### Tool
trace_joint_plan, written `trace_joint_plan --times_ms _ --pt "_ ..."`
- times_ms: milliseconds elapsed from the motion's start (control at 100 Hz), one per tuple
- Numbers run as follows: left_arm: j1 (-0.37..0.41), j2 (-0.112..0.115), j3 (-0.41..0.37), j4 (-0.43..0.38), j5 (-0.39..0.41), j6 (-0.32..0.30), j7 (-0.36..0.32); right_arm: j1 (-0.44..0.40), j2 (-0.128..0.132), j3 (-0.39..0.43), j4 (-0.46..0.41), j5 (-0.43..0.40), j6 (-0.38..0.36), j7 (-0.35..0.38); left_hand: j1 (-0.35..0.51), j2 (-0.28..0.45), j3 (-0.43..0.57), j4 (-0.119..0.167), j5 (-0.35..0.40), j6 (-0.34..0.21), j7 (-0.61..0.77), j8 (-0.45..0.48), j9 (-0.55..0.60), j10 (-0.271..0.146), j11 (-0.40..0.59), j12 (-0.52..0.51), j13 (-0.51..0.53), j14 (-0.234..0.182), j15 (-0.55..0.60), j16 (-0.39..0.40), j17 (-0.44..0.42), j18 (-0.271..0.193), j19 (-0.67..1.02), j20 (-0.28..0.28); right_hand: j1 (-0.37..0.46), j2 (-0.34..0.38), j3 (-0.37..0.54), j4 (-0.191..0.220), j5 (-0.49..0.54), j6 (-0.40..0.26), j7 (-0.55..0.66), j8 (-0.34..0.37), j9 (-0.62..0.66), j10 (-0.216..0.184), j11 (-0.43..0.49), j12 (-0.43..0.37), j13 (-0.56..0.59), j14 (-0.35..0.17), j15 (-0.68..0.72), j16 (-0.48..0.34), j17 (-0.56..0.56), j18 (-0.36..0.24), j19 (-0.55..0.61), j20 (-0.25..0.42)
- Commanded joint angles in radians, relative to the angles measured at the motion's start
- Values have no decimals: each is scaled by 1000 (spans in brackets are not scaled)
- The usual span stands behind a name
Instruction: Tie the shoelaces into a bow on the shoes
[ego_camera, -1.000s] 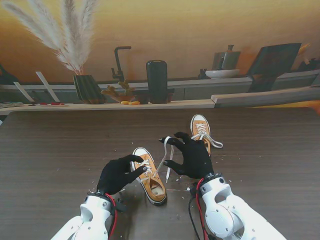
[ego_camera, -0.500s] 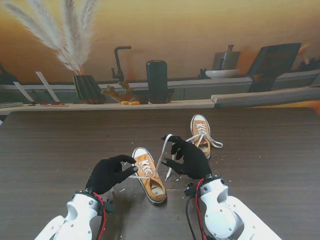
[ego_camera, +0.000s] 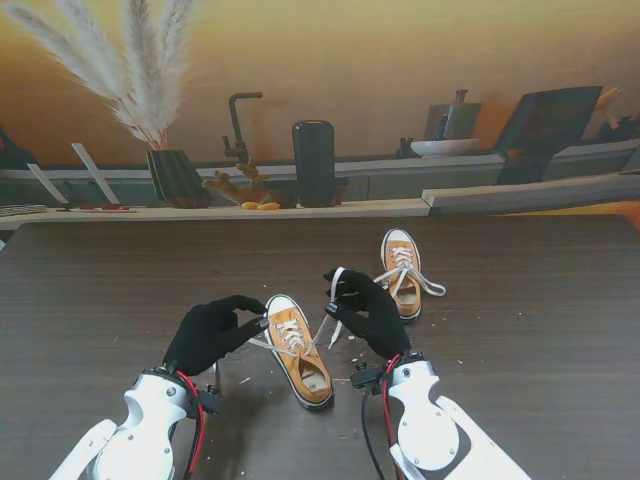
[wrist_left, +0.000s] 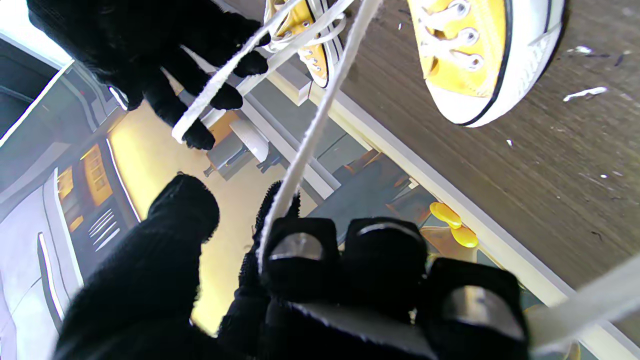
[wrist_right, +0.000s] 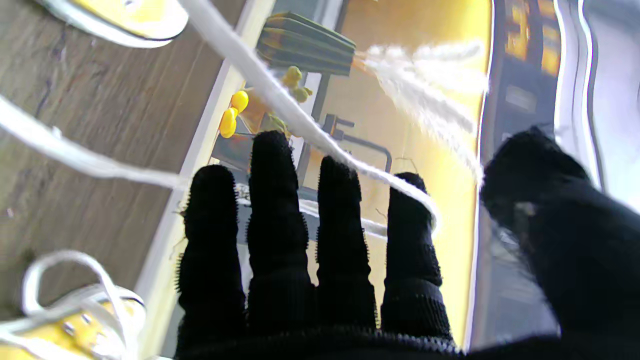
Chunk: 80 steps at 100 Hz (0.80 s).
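Two yellow canvas shoes stand on the dark table. The near shoe (ego_camera: 297, 350) (wrist_left: 480, 55) lies between my hands, and the far shoe (ego_camera: 401, 268) (wrist_right: 75, 310) sits beyond my right hand. My left hand (ego_camera: 207, 335) (wrist_left: 350, 290), in a black glove, is curled shut on one white shoelace (ego_camera: 264, 345) (wrist_left: 310, 135), which it holds out to the left of the near shoe. My right hand (ego_camera: 368, 310) (wrist_right: 310, 260) carries the other lace end (ego_camera: 333, 290) (wrist_right: 300, 120) hooked over its index finger, with the thumb apart. That lace's tail hangs down.
Small white scraps (ego_camera: 240, 380) litter the table near me. At the table's far edge a ledge holds a vase of pampas grass (ego_camera: 172, 175), a black cylinder (ego_camera: 313, 160) and yellow fruit (ego_camera: 262, 205). The far shoe's laces (ego_camera: 425, 285) are tied in a bow.
My left hand has moved slightly up and left, drawing its lace out. My right hand has shifted slightly left and farther from me, with the other lace still over its fingers.
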Motion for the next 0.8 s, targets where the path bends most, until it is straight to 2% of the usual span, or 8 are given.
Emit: trace_joint_plan --times_ms 0,150,260,310,380,490,590,790 --pt "-10 -1 1 -18 -4 -4 -9 4 -25 -9 4 88 -19 26 40 -18 0 -11 11 -40 13 13 -1 -12 3 15 48 -1 1 -10 11 21 66 -14 26 -37 33 -4 53 -1 20 21 36 3 -6 -12 34 -11 -2 -6 9 -33 19 -22" --pt "-11 -2 -1 -27 -7 -3 -7 15 -49 -32 3 309 -40 55 50 -20 -1 -14 12 -44 21 14 3 -13 3 17 48 -1 0 -9 10 27 62 -16 46 -65 67 -2 153 27 54 47 68 9 0 -11 66 -5 1 -5 36 -21 34 -38" --pt "-14 -1 -2 -32 -10 -1 -13 22 -56 -43 -10 458 -33 94 56 -22 -3 -15 15 -46 28 14 3 -13 3 18 48 -1 0 -8 10 30 62 -16 70 -96 94 -17 213 37 77 127 111 9 35 -1 110 5 32 15 69 13 77 -65" --pt "-18 0 -2 -33 -12 -1 -18 23 -61 -47 -19 508 -21 98 60 -23 -3 -16 16 -49 31 14 4 -13 2 18 48 -1 -1 -8 10 31 62 -17 121 -130 90 -135 225 20 194 73 157 8 110 26 162 21 118 68 99 69 136 14" --pt "-27 -1 0 -34 -20 -2 -22 26 -63 -49 -25 554 -8 108 68 -28 -3 -16 18 -51 37 14 4 -13 2 19 48 0 -1 -8 10 32 62 -17 194 -159 83 -164 227 1 333 36 236 7 224 93 253 24 281 146 161 125 237 165" --pt "-46 1 3 -38 -26 -9 -31 39 -62 -52 -11 530 10 117 79 -32 -3 -18 16 -55 41 12 5 -11 1 19 48 2 -2 -7 10 32 62 -17 273 -132 110 -130 266 -16 389 37 317 -30 374 204 316 -5 571 231 277 139 410 338" --pt "-69 4 7 -49 -37 -17 -55 64 -59 -60 30 450 -1 119 91 -35 -5 -21 14 -66 47 11 3 -17 -2 19 47 2 -6 -8 10 32 60 -18 281 -104 122 -133 313 -56 414 61 334 -32 454 288 320 -25 793 251 372 118 561 445" --pt "-136 7 31 -67 -58 -15 -83 119 -52 -83 99 376 -38 156 103 -37 -11 -25 15 -76 63 8 8 -25 -5 20 49 -2 -8 -6 10 31 59 -20 221 31 62 -142 308 -37 388 57 384 -65 572 445 321 -80 1079 300 537 84 761 498"
